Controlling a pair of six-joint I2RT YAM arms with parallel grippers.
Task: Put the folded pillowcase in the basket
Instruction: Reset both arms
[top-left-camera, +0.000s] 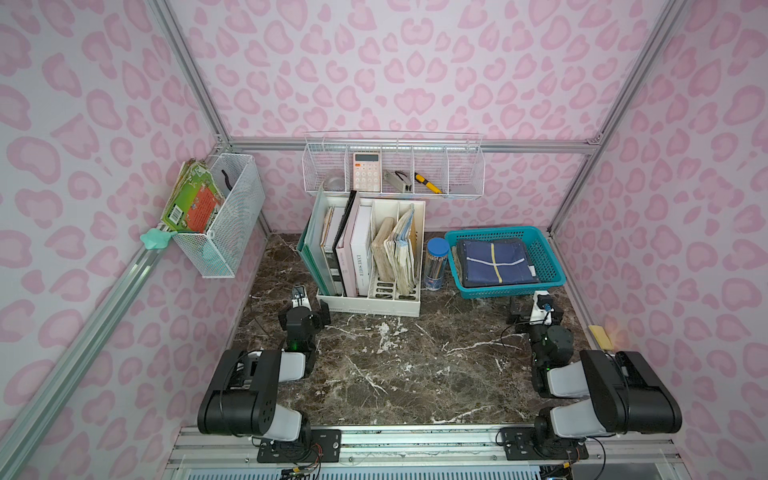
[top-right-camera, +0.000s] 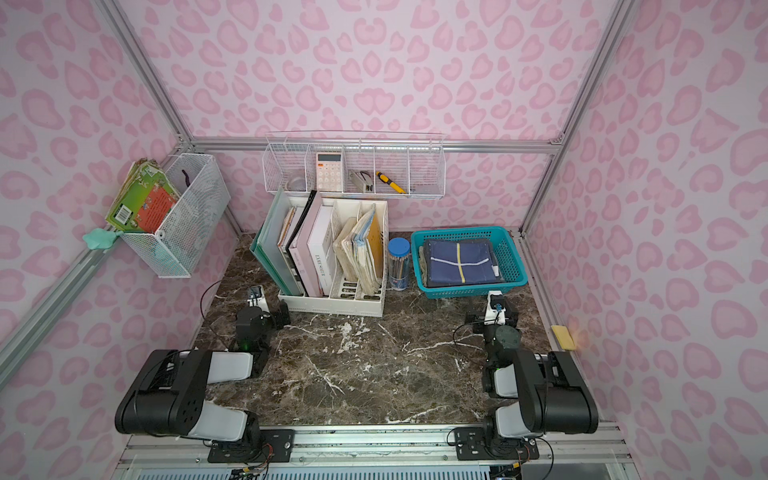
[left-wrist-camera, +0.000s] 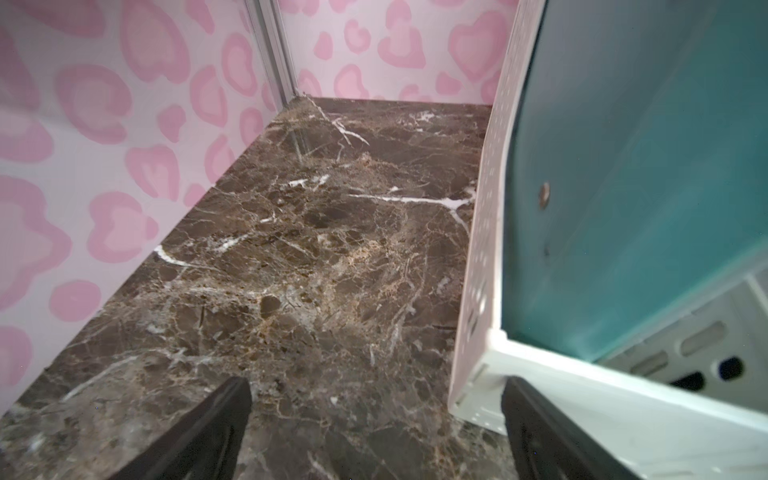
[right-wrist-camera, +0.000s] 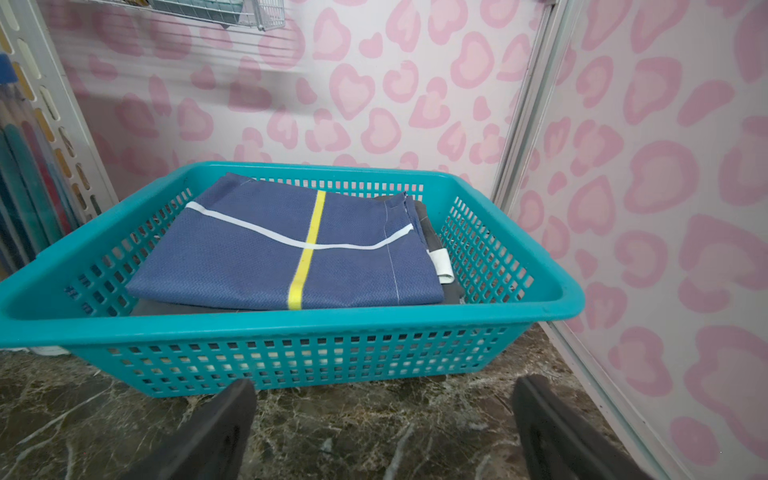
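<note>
"Where's the pillowcase, then?"

"In the basket. In both top views the teal basket sits right of centre, up against the back wall. The folded navy pillowcase lies flat inside it, on top of some darker grey cloth. I can't see any corner hanging over the rim."

"Nobody's holding it?"

"No. The right gripper is low over the marble table, just in front of the basket's near wall. Its fingers are spread wide with nothing between them. The left gripper is left of centre in the top views, beside the corner of the white file rack, just as wide and just as empty."

"So which step is this?"

"The very end, I'd say. The cloth is in and let go, so the placing looks done."

"Anything left to do?"

"Only drawing the arms back, I'd guess. The right one needs to pull away without clipping the basket's rim, and the left without nudging the rack."
</note>
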